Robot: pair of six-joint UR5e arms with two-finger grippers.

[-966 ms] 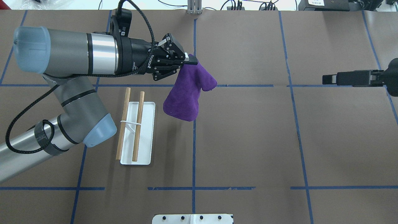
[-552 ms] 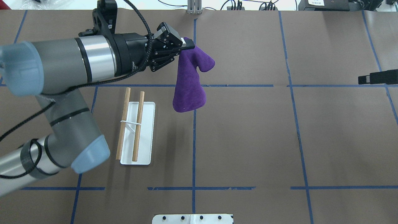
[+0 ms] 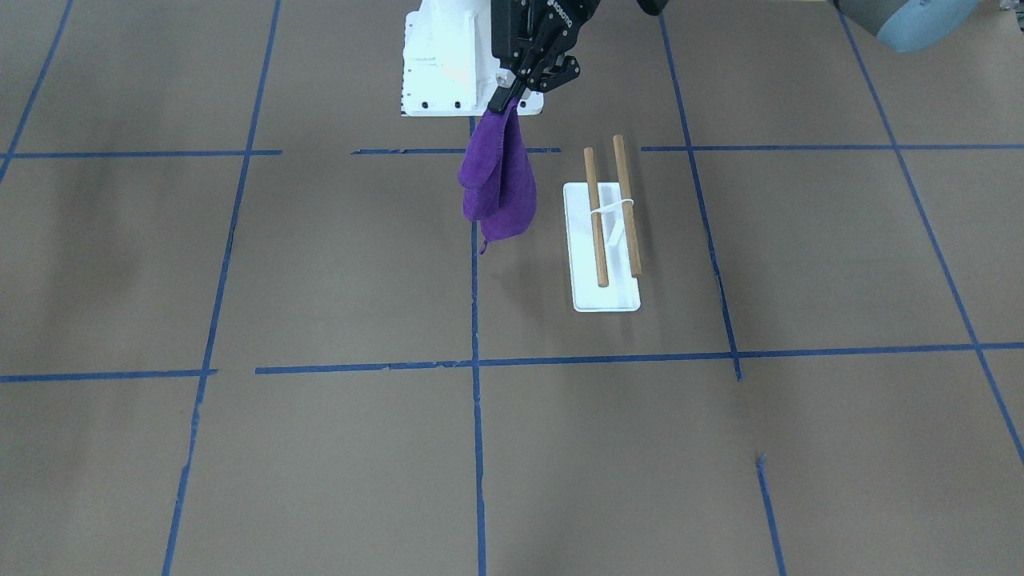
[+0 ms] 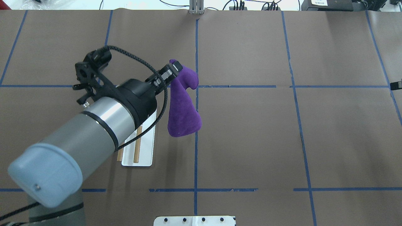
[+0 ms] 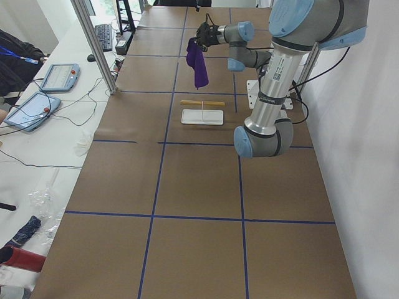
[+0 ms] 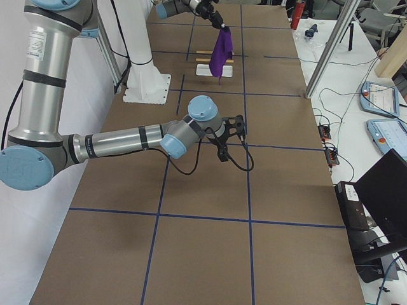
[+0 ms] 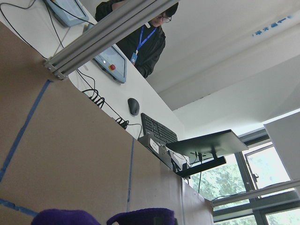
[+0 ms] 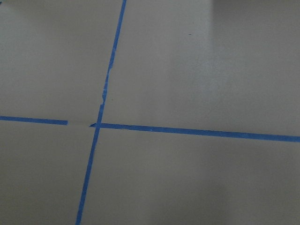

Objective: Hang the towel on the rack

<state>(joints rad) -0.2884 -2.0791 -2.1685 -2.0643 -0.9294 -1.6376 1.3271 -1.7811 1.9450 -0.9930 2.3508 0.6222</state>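
The purple towel [image 4: 182, 106] hangs limp from my left gripper [image 4: 174, 67], which is shut on its top edge high above the table. It hangs just right of the rack [image 4: 146, 150] in the overhead view; my left arm hides the rack's far half there. In the front-facing view the towel [image 3: 500, 188] hangs from the gripper [image 3: 502, 100], beside the rack's two brown dowels [image 3: 596, 216] on the white base [image 3: 604, 300]. The towel's top also shows in the left wrist view [image 7: 140, 216]. My right gripper [image 6: 234, 135] is low over the table far from the rack; I cannot tell its state.
The white robot pedestal plate [image 3: 448, 56] lies behind the towel. Blue tape lines [image 8: 187, 131] cross the brown table. An aluminium post [image 5: 93, 43] and a desk with tablets [image 5: 59, 75] stand at the far side.
My left arm has swung round and now covers the rack's far half; the towel has shifted left toward the rack. My right gripper has drawn back to the overhead view's right edge.
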